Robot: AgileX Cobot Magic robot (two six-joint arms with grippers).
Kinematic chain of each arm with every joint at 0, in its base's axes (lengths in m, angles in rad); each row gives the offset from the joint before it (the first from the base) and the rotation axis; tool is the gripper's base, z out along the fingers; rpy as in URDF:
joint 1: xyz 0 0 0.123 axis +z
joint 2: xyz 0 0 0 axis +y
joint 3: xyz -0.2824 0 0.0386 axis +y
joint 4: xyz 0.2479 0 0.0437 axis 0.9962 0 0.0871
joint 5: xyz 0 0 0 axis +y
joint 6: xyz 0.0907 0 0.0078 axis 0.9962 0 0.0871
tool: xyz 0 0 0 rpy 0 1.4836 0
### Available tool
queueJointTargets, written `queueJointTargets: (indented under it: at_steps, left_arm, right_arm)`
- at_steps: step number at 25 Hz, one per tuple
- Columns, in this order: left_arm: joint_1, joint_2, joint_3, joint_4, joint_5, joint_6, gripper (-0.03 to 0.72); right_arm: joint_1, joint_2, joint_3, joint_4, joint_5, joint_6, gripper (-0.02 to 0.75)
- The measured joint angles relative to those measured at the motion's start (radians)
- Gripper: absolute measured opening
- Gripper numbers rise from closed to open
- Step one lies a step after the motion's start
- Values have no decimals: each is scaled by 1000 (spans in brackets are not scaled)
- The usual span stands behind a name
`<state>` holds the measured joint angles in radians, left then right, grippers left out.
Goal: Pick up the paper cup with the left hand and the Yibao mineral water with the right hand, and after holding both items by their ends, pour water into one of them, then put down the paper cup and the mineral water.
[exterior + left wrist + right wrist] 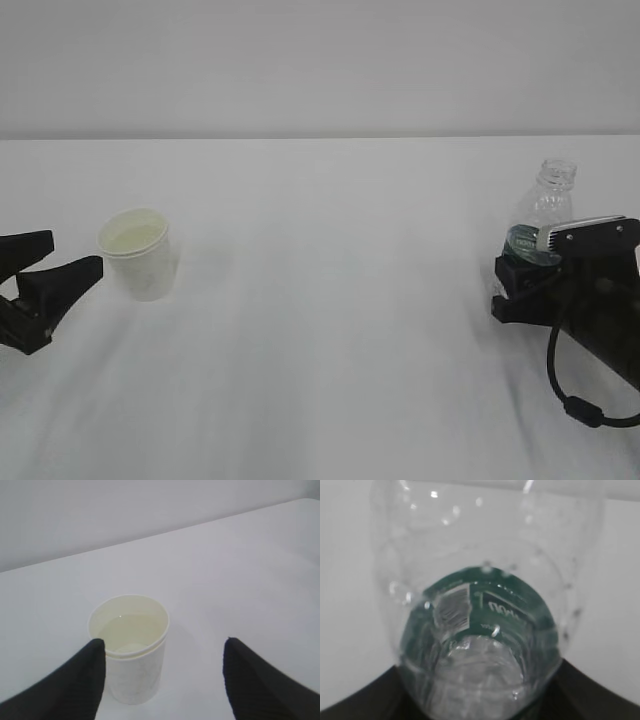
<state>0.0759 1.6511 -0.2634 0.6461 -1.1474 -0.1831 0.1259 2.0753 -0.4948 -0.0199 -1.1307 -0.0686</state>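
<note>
The left hand (50,270) stands with its jaws spread wide, just left of the upright paper cup (140,253), with nothing between them. On the far right, the right hand (530,285) is closed around the lower body of the Yibao mineral water (545,210), which leans slightly. The white table (330,330) runs back to a plain pale wall (320,60).

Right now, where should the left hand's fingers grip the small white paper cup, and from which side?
Grip the small white paper cup mid-wall, below its rolled rim, level from the open left gripper's side. It stands upright holding liquid, so a light squeeze is probably safest.
</note>
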Motion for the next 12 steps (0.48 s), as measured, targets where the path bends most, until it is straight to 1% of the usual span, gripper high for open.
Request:
queueJointTargets:
  at_steps: [12]
  left_arm:
    - [0, 0, 0, 13, 0, 0, 519]
  right_arm:
    - [0, 19, -50, 0, 0, -2, 411]
